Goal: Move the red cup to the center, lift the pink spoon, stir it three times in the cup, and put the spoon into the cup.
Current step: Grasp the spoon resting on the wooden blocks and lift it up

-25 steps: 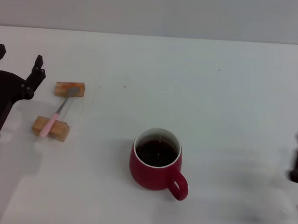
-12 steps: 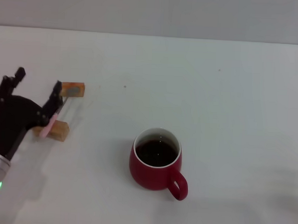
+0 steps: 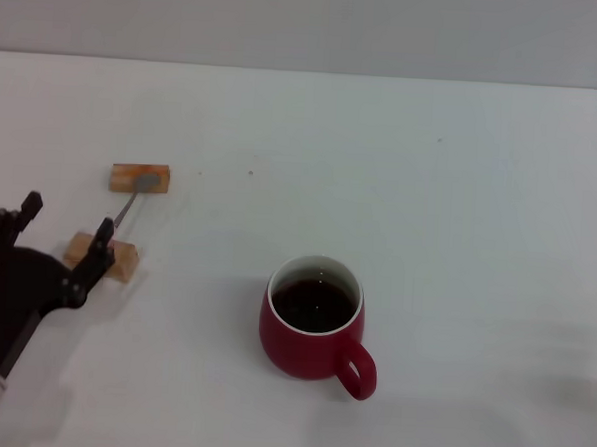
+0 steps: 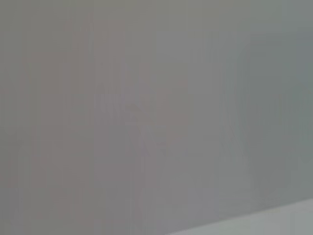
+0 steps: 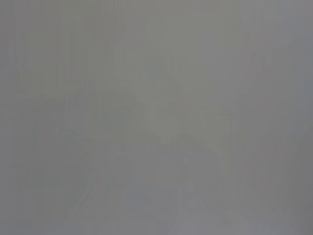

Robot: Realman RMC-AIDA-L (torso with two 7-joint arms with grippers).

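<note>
The red cup [image 3: 312,327] stands on the white table near the middle, its handle [image 3: 357,372] pointing to the front right, its inside dark. The pink spoon lies across two tan wooden blocks at the left. Its grey neck [image 3: 127,210] and its bowl on the far block [image 3: 140,178] show, and its pink handle is mostly hidden behind my left gripper's finger. My left gripper [image 3: 66,219] is open and empty, just left of and in front of the near block [image 3: 116,260]. The right gripper is out of view. Both wrist views show only blank grey.
The white table [image 3: 459,212] runs back to a pale wall. The two tan blocks stand at the left, well apart from the cup.
My left gripper has moved toward the front, from beside the far block to the near block, staying open. The right arm has left the view at the right edge.
</note>
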